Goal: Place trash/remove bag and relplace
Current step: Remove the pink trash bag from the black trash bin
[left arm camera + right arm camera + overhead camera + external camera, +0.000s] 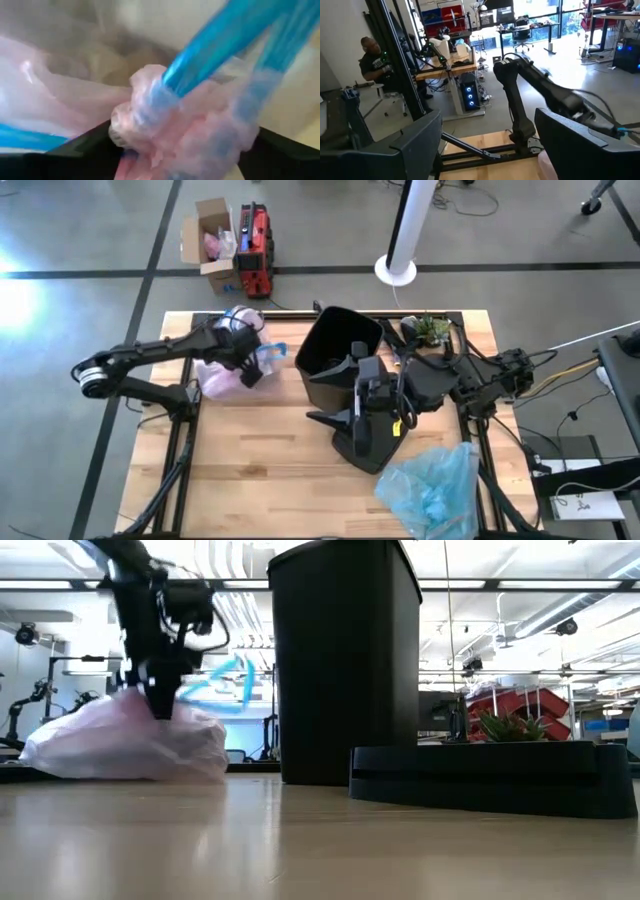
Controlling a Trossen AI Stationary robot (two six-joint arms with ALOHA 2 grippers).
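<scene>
The pale pink bag (pixel 222 377) lies full on the table's far left part, its blue ties (pixel 270 355) sticking out toward the black bin (pixel 335 355), which stands upright at the middle. My left gripper (pixel 246 368) is open around the bag's top. My right gripper (pixel 362 390) hangs open and empty above the black bin lid (pixel 365 435), right of the bin. The crinkly light blue bag (pixel 432 485) lies at the near right. Loose trash is out of view. My left gripper's two open fingers are around the bag's gathered, bunched top (pixel 150 115), right where the blue ties (pixel 215 45) come out. Several layers are crumpled together. The fingers (pixel 160 700) come from above, pointing down. The bag's body (pixel 125 745) rests on the table, slack.
A black-and-green clump (pixel 430 328) sits at the table's far right corner. The flat lid (pixel 480 778) lies on the table beside the bin (pixel 345 660). A cardboard box (pixel 212 242) and a red case (pixel 255 250) stand on the floor beyond the far edge. A person (pixel 372 62) sits in the room behind.
</scene>
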